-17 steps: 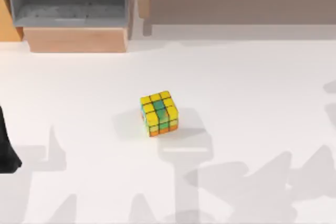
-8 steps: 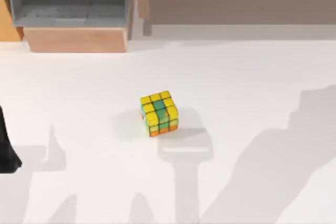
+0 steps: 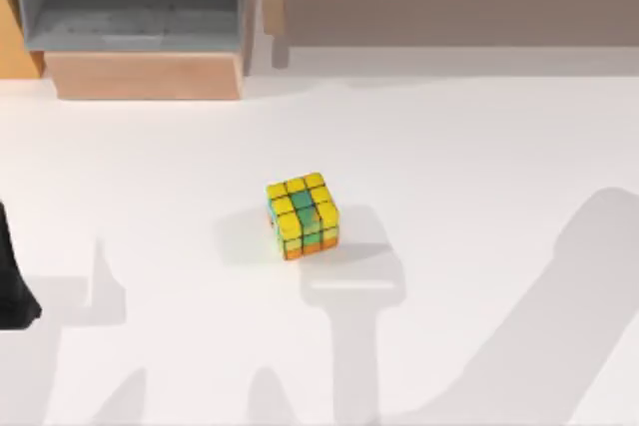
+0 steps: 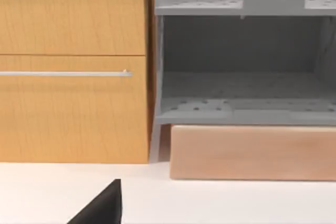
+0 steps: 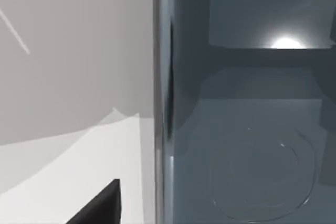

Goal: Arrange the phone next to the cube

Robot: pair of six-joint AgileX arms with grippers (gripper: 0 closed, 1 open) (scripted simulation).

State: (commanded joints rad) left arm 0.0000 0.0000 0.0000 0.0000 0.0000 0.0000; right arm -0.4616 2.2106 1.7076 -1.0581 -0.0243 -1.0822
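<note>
One cube (image 3: pixel 302 214) sits near the middle of your white table (image 3: pixel 479 147), with nothing touching it. Your right wrist view looks close at a cooktop (image 5: pixel 247 119), its dark shiny surface just ahead. You cannot tell if either claw is spread or pressed together.

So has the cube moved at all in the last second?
No. In the top view the cube sits in the same spot below the grey shelf unit, same faces showing.
</note>
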